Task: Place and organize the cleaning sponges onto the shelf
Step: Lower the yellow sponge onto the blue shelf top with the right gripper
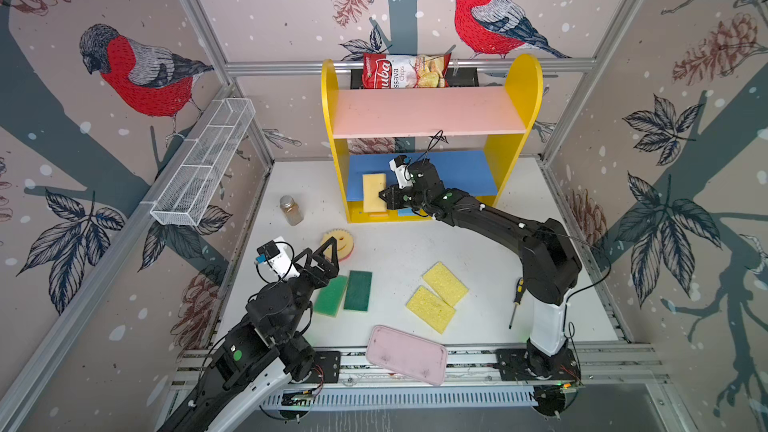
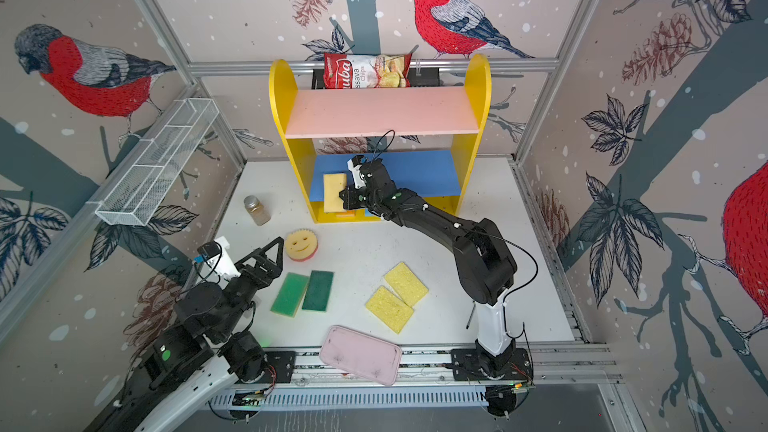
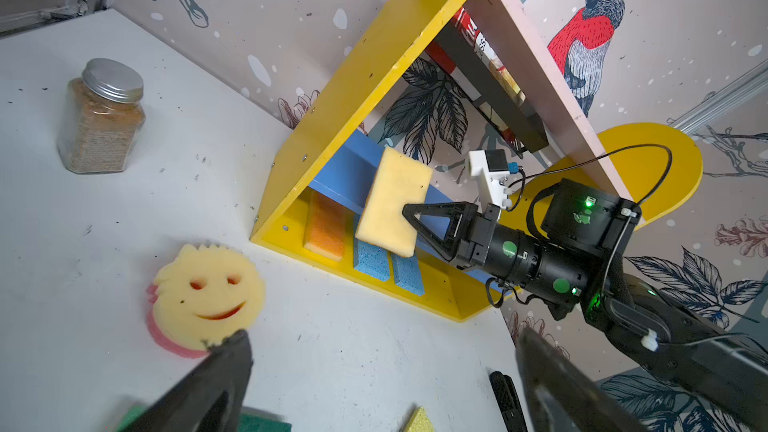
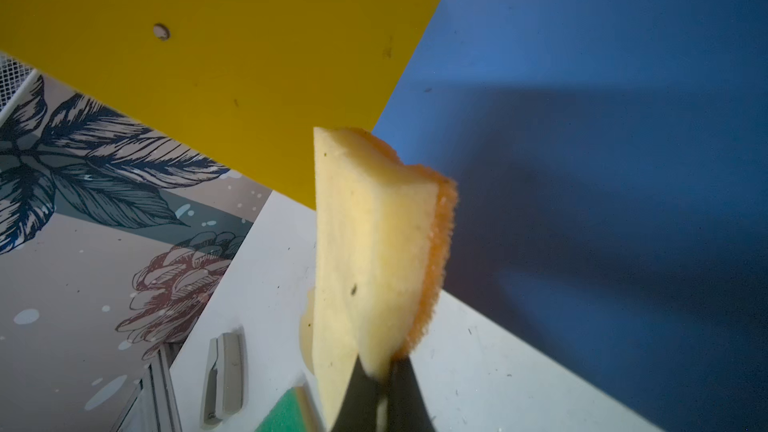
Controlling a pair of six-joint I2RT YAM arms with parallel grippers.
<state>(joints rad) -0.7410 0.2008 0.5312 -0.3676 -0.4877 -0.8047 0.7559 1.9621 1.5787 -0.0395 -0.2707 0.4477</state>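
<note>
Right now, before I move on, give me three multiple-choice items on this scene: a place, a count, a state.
1. The two blue rectangular sponges lie: A) on the three-tier shelf's yellow base; B) on its pink upper board; C) in the white wire rack.
2. Bright yellow rectangular sponges on the white table number: A) one; B) two; C) four.
3. The right gripper is: A) open and empty; B) shut on the pale yellow orange-backed sponge; C) shut on a glass jar.
Key: 1 A, the left wrist view shows them flat on the base; 2 B, both top views show a pair; 3 B, its jaws pinch that sponge's edge.
</note>
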